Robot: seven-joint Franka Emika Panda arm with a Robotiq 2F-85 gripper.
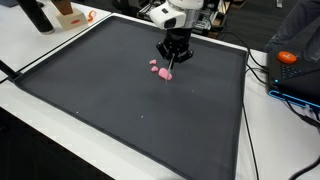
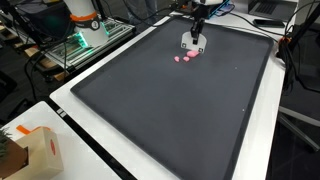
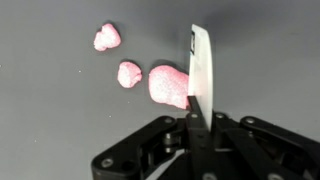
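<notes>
While the black gripper [image 3: 197, 112] pinches a thin white strip [image 3: 201, 60] between shut fingers, the largest pink doughy lump [image 3: 168, 85] sits just beside it, leftward in the wrist view.

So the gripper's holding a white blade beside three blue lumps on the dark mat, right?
Not blue: the wrist view shows the lumps are pink. The gripper does hold a white blade beside three of them on the dark mat.

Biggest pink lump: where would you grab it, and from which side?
Probably from straight above, pinching the lump across its middle: it lies low and rounded on the mat, offering no handle. The white blade crowds one flank, so clear that first.
</notes>
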